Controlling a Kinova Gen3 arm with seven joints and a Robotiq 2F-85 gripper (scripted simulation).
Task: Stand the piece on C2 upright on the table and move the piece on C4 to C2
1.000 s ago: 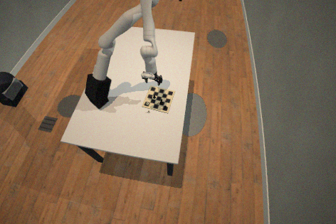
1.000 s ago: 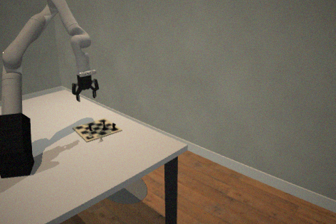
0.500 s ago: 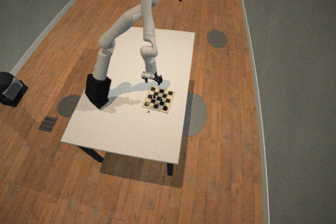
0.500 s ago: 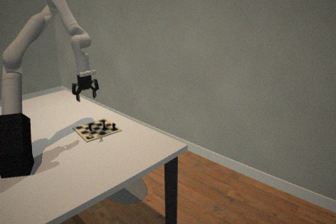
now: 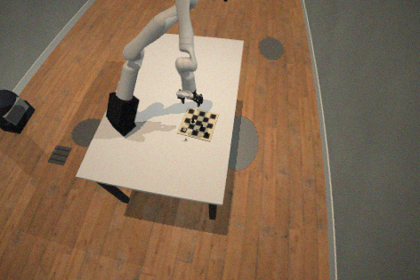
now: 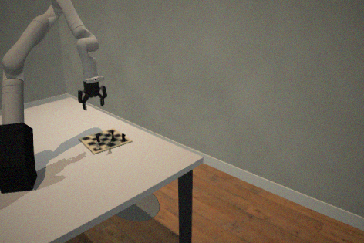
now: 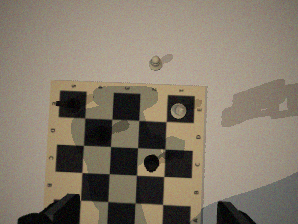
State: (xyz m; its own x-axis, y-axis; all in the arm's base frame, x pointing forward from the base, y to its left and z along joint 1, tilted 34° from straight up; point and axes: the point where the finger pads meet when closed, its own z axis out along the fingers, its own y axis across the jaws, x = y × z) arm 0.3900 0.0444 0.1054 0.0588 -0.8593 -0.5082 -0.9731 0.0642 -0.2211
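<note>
The small chessboard (image 7: 127, 155) lies on the white table, and it also shows in the top view (image 5: 198, 124) and the exterior view (image 6: 105, 140). A black piece (image 7: 151, 162) stands upright on a row C square. A white piece (image 7: 178, 111) stands on a dark square in row E, and another black piece (image 7: 72, 104) is at the opposite end of that row. A small white piece (image 7: 156, 62) (image 6: 109, 151) stands upright on the table just off the board's edge. My gripper (image 7: 148, 216) (image 6: 92, 101) is open and empty, high above the board's far side.
The arm's black base block (image 5: 121, 113) stands on the table to the left of the board. The table's edge (image 5: 231, 134) runs close past the board's right side. A dark shape at the wrist view's lower left corner is partly cut off.
</note>
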